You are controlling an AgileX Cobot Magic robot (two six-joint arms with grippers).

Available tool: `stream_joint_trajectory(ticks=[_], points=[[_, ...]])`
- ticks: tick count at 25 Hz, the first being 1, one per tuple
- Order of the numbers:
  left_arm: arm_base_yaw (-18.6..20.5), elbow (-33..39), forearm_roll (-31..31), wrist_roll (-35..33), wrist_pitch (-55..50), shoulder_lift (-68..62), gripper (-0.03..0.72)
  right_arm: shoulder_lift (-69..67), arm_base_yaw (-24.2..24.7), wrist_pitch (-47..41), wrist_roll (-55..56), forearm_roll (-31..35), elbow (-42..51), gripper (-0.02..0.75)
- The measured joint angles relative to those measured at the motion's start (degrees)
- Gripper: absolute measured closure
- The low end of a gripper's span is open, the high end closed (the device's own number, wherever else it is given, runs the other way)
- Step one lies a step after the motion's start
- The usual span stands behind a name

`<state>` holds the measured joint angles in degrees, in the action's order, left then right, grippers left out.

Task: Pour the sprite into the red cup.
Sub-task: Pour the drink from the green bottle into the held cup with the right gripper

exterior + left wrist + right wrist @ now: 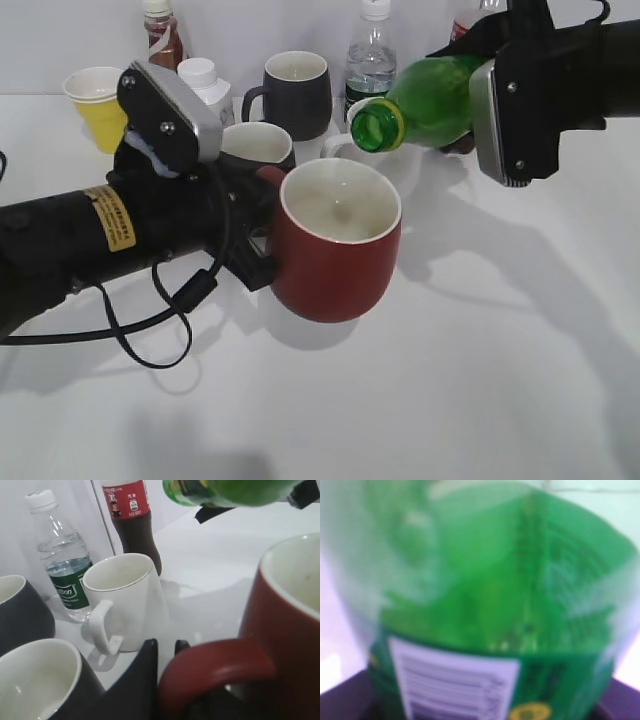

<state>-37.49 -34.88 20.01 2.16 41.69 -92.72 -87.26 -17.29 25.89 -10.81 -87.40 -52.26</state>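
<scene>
The red cup (335,245) hangs above the table, held by its handle (215,667) in my shut left gripper (262,215). Its cream inside shows and looks empty. The sprite (425,100) is a green bottle lying almost level in my right gripper (500,105), which is shut on its body. The open mouth with the yellow neck ring (378,125) points left, just above and behind the cup's far rim. The right wrist view is filled by the green bottle and its white barcode patch (455,687). In the left wrist view the bottle's neck (220,490) crosses the top.
Behind the red cup stand a white mug (127,597), a black mug (292,92) and another black mug (257,145). A small water bottle (371,55), a dark cola bottle (132,522), a yellow paper cup (98,105) and a small white-capped bottle (205,85) line the back.
</scene>
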Motion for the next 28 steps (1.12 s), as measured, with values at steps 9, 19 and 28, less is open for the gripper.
stream_joint_trajectory(ticks=[9, 19, 28], points=[[0.0, 0.0, 1.8, 0.2, -0.5, 0.0, 0.615, 0.0, 0.0, -0.2, -4.2, 0.0, 0.0, 0.291], [0.0, 0.0, 2.6, 0.3, -1.0, 0.0, 0.615, 0.0, 0.0, -0.2, -7.1, 0.0, 0.0, 0.291], [0.0, 0.0, 2.7, 0.4, -2.5, 0.0, 0.615, 0.0, 0.0, -0.2, -9.4, 0.0, 0.0, 0.291]])
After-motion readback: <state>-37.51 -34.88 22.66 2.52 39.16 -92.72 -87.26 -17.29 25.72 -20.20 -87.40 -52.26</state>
